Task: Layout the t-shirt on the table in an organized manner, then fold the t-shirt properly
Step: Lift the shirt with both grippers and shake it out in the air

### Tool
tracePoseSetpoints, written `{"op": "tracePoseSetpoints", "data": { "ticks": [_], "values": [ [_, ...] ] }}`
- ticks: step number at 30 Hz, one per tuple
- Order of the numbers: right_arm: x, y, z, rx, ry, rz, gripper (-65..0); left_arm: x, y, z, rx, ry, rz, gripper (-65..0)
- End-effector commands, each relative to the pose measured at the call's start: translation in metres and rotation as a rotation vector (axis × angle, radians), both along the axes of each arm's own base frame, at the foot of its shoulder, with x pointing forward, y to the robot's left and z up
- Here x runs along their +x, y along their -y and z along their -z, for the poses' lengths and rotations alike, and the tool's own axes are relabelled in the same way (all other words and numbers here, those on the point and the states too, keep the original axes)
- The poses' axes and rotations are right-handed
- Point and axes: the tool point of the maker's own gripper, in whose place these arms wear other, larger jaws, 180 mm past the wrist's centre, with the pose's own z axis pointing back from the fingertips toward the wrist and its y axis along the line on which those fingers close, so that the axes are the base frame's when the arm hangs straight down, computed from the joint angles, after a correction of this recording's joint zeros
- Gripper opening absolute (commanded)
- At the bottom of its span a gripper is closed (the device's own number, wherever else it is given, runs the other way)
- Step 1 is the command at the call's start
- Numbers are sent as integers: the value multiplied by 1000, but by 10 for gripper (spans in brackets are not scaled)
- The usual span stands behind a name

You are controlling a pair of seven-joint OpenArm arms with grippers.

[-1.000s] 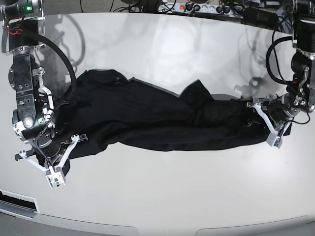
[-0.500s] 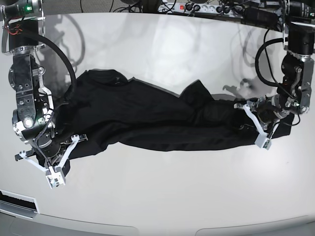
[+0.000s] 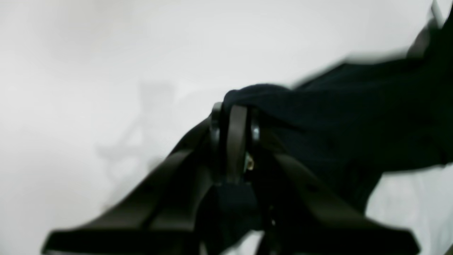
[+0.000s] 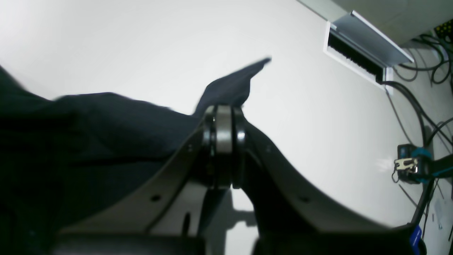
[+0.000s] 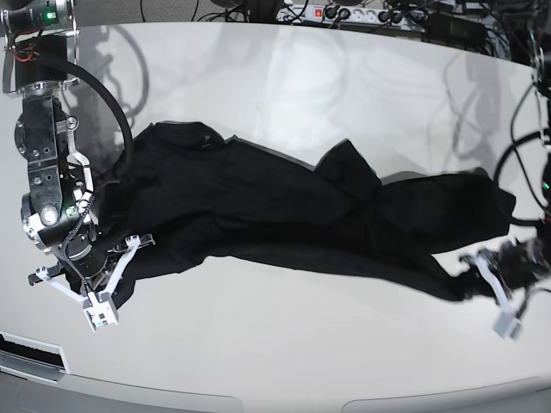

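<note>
A glossy white table (image 5: pixel 284 86) fills the base view, with power strips and cables running along its far edge at twelve o'clock. The t-shirt (image 5: pixel 284 215) lies across the middle as a long, bunched black band stretching from nine o'clock toward four o'clock, with folds piled near its centre.

The right gripper (image 4: pixel 223 106) is pinched closed on a corner of the fabric; a pointed flap sticks out beyond the jaws in its wrist view. In the base view it sits low at about eight o'clock. The left gripper (image 3: pixel 235 109) is also clamped on cloth, the fabric draping away to the right of the jaws in a blurred wrist picture. It holds the other end of the shirt near four o'clock in the base view.

The step in hand looks like the spreading stage. To do it well, both arms should draw apart evenly until the middle wrinkles flatten, holding the cloth low over the surface. Too hard a pull could slip the thin corner from either pinch, so tension should build gently and the hem be laid down before release.
</note>
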Motion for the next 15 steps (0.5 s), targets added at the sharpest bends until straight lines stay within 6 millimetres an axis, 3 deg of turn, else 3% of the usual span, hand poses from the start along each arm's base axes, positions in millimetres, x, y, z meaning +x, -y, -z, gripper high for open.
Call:
{"op": "tracePoseSetpoints", "data": {
  "ticks": [1, 4, 7, 15],
  "values": [
    [12, 5, -24, -13, 75, 3, -650, 13, -3, -38, -16, 86, 19, -650],
    [20, 5, -37, -15, 105, 3, -650, 21, 0, -76, -46, 150, 72, -650],
    [30, 8, -54, -42, 141, -2, -650, 22, 0, -97, -63, 189, 105, -650],
    [57, 20, -120, -76, 248, -86, -650, 22, 8, -112, -34, 217, 188, -650]
  ]
}}
